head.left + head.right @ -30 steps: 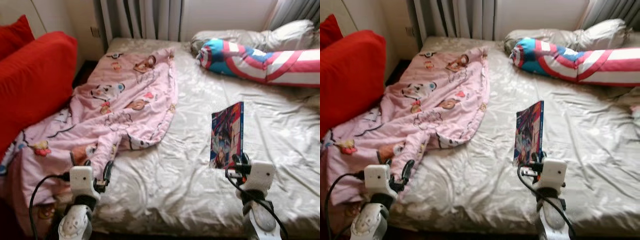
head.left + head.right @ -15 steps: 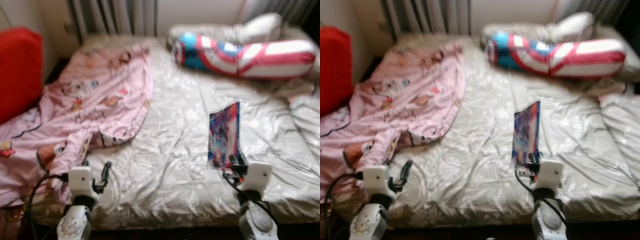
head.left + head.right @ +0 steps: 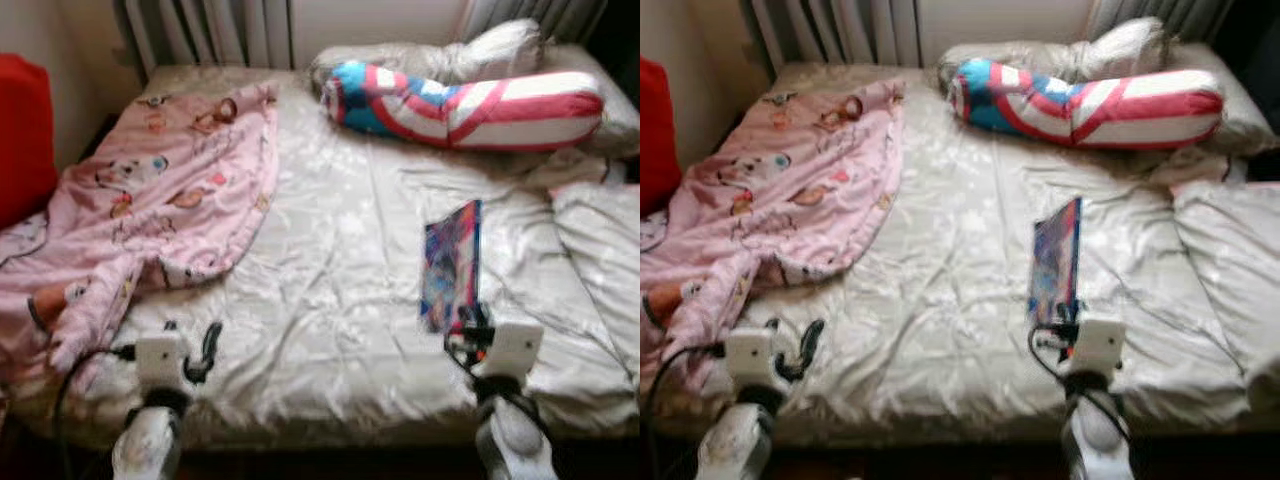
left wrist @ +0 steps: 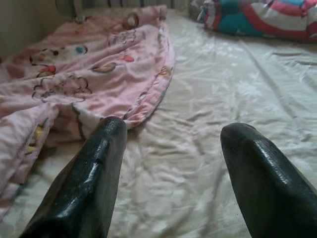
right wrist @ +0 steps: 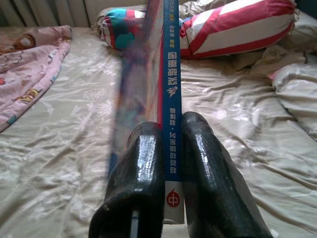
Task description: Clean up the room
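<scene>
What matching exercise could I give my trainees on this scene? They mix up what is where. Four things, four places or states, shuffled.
Things:
1. book
2. pink blanket
3. striped bolster
4. left gripper

Places or states:
A. open, above bare sheet
B. near the head of the bed
C. clamped in the right gripper
D. spread over the bed's left side

Pairs: 1-C, 2-D, 3-B, 4-A

You've got grey curtains w/ a pale wall behind the bed's far end. Red cushion sits off the bed's left edge, beside the pink blanket's fallen end. Dark floor strip runs below the bed's near edge.
</scene>
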